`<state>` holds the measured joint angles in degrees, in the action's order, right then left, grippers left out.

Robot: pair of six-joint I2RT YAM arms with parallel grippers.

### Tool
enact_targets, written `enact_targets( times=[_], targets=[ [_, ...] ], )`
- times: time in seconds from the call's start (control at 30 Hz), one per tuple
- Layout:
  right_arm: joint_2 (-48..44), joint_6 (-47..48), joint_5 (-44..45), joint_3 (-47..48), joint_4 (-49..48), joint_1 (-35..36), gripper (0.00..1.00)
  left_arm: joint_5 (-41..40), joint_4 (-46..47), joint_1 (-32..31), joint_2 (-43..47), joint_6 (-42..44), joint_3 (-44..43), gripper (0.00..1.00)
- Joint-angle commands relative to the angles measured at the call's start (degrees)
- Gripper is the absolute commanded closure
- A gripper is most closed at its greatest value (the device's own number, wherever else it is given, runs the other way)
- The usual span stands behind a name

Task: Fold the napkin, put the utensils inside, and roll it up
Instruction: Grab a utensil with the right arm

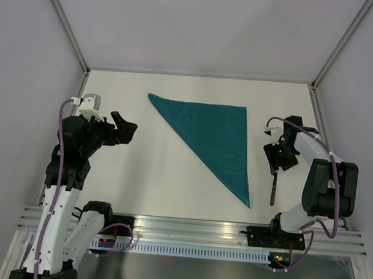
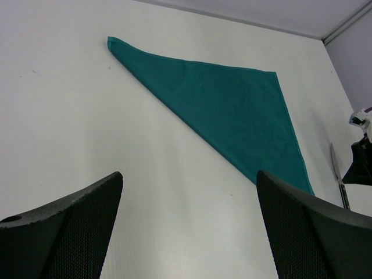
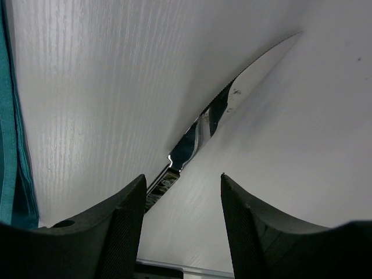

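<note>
Now – L tool (image 1: 125,126) wide, R tool (image 3: 181,178) agape astride knife (image 3: 237,94) – beside folded napkin (image 1: 216,135).

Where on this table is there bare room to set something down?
Widest free patch: the near-left table, between the left gripper, the napkin's slanted fold and the table's near edge. A narrow bare band runs behind the napkin along the far edge. Crowded: the right strip, where the right gripper hangs over the knife beside the napkin.

white table (image 1: 138,181) enclosed by pale, seemingly lavender-grey walls (image 1: 202,24), metal rail (image 1: 192,229) along near edge.
</note>
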<state>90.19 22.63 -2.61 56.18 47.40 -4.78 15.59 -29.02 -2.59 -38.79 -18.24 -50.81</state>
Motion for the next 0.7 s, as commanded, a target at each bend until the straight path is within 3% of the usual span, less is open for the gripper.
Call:
enact_targets(
  times=[0.0, 0.67],
  targets=[
    [1.74, 3.82, 0.85, 0.95, 5.07, -0.15, 0.41, 1.46, 0.27, 0.39, -0.24, 1.10, 0.18, 0.00],
    [7.45, 5.58, 3.67, -1.25, 5.25, 0.47, 0.43, 1.28, 0.27, 0.39, -0.85, 1.10, 0.18, 0.00]
  ],
)
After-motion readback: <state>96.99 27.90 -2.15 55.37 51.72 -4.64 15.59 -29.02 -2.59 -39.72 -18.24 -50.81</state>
